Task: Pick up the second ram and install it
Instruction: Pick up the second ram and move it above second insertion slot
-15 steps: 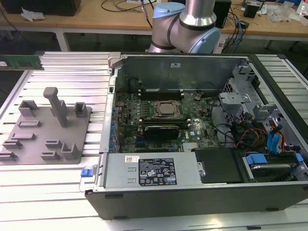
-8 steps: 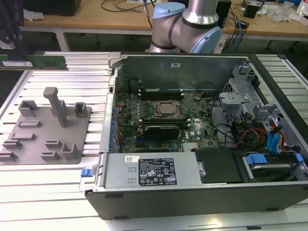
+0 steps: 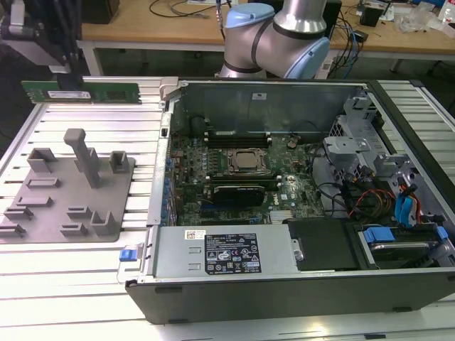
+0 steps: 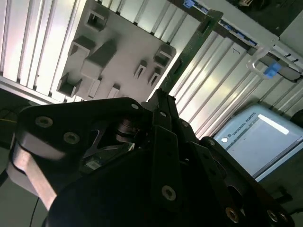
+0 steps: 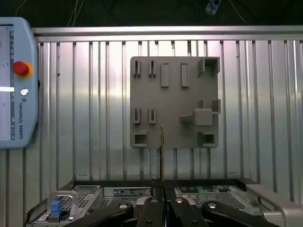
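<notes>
The second ram [image 3: 106,92] is a long green stick held level in the air over the far edge of the ribbed table, at the exterior view's left. My gripper [image 3: 70,79] is shut on it near its middle. In the first wrist view the ram [image 5: 161,146] shows edge-on as a thin line running out from my gripper [image 5: 161,187]. In the second wrist view the stick [image 4: 191,45] slants away from the black fingers [image 4: 163,106]. The open computer case [image 3: 170,106] with its motherboard [image 3: 284,153] lies to the exterior view's right of the ram.
A grey holder plate [image 3: 67,199] with posts and slots lies on the ribbed metal table [image 3: 71,284] below the ram. Inside the case are a CPU socket [image 3: 249,162], black memory slots [image 3: 238,135], a black card [image 3: 242,192] and cables [image 3: 362,199]. A teach pendant [image 5: 16,85] lies beside the plate.
</notes>
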You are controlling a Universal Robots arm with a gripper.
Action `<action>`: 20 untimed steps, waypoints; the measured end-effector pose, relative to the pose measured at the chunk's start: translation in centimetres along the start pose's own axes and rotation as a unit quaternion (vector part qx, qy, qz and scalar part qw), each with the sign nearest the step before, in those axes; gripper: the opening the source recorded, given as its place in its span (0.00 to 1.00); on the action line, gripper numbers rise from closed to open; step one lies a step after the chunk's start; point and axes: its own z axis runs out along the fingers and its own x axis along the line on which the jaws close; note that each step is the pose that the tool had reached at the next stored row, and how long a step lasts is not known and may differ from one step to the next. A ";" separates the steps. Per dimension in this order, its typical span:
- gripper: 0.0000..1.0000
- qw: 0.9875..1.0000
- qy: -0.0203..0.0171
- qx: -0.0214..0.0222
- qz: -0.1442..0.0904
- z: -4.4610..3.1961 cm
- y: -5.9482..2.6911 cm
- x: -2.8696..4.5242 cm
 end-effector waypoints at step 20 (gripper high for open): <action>0.09 1.000 0.000 -0.003 0.000 -0.30 -11.69 -0.15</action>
